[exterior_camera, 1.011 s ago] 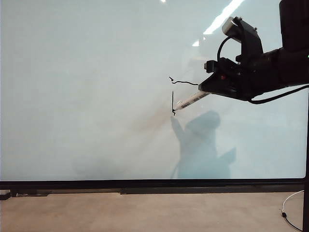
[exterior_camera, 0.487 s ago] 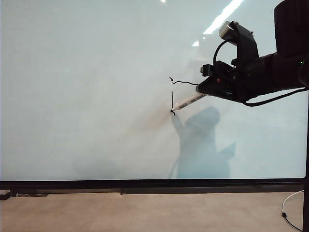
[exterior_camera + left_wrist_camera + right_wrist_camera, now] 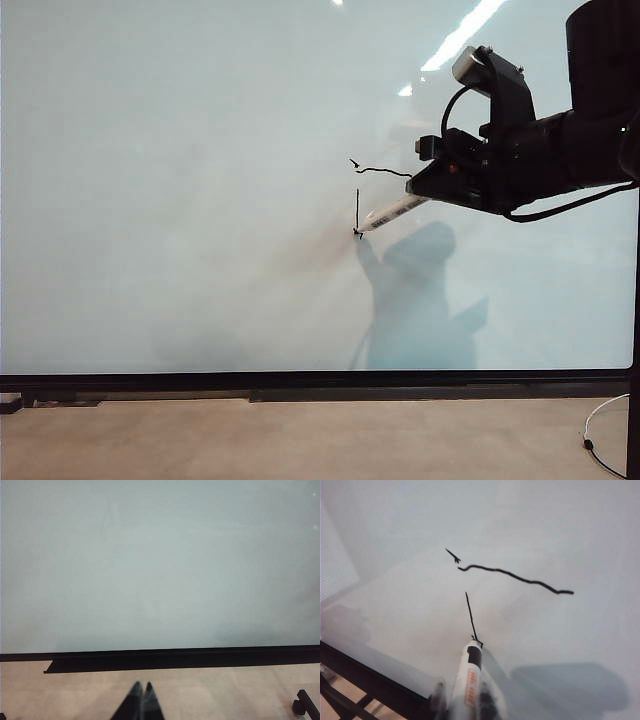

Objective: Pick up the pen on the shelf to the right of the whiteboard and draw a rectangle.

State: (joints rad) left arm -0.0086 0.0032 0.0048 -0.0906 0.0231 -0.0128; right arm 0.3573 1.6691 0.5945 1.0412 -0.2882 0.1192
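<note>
Since a second ago the right gripper has edged toward nine o'clock, clamped on the pen so its tip meets the whiteboard (rectangle half-drawn). The left gripper is closed, idle.

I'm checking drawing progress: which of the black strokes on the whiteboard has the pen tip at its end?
The upright stroke: the pen, held in the right gripper, touches its lower end. The wavy horizontal stroke and small tick lie above, apart.
</note>
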